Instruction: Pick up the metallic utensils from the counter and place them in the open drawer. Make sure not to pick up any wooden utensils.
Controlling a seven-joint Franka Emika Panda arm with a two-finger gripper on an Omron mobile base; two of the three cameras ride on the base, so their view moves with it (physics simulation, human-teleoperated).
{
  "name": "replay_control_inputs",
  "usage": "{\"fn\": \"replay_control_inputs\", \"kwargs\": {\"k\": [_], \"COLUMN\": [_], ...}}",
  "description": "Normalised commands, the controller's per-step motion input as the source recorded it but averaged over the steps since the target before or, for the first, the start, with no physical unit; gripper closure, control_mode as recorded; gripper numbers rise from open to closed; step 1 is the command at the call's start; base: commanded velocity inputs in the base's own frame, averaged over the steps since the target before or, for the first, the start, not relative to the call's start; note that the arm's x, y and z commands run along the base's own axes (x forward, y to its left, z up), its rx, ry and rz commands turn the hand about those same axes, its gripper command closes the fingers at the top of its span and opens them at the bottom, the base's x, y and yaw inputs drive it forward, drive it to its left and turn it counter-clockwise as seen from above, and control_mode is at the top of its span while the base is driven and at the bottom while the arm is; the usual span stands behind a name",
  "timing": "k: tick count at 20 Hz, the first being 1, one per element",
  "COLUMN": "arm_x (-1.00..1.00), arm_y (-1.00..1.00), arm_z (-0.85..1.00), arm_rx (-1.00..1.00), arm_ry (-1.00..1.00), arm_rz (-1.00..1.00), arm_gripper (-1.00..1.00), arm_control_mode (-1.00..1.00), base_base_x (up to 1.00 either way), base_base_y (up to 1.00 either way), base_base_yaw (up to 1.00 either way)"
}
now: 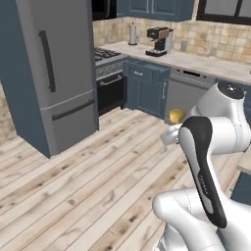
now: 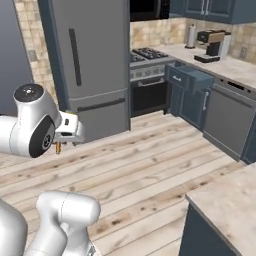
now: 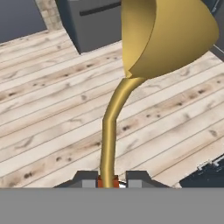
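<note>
The gripper [image 3: 107,179] clamps the golden spoon [image 3: 144,57] by its handle, high above the wooden floor [image 1: 88,181]. The open drawer [image 2: 192,79], below the coffee machine [image 2: 212,44], awaits; delivery appears unfinished.

Rendered, evenly and brightly lit, with no clear light source and almost no cast shadows on the pale wooden plank floor [image 1: 88,186]. Soft sheen on the tall grey refrigerator [image 2: 92,60] and shiny golden-yellow spoon [image 3: 144,52]. Slightly blurred, low-resolution edges throughout.
</note>
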Motion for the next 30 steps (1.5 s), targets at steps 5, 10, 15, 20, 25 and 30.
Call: {"fn": "replay_control_inputs", "kwargs": {"k": [5, 10, 15, 20, 25, 30], "arm_x": [0.0, 0.0, 0.0, 0.0, 0.0, 0.0], "arm_y": [0.0, 0.0, 0.0, 0.0, 0.0, 0.0], "arm_z": [0.0, 0.0, 0.0, 0.0, 0.0, 0.0], "arm_rx": [0.0, 0.0, 0.0, 0.0, 0.0, 0.0], "arm_ry": [0.0, 0.0, 0.0, 0.0, 0.0, 0.0], "arm_rz": [0.0, 0.0, 0.0, 0.0, 0.0, 0.0], "arm_gripper": [1.0, 1.0, 1.0, 1.0, 1.0, 1.0], "arm_control_mode": [1.0, 1.0, 1.0, 1.0, 1.0, 1.0], "base_base_x": [0.9, 0.82, 0.8, 0.83, 0.17, 0.01], "base_base_y": [0.0, 0.03, 0.11, 0.21, 0.08, -0.09], "base_base_yaw": [-0.24, -0.29, -0.34, -0.31, -0.09, -0.08]}}
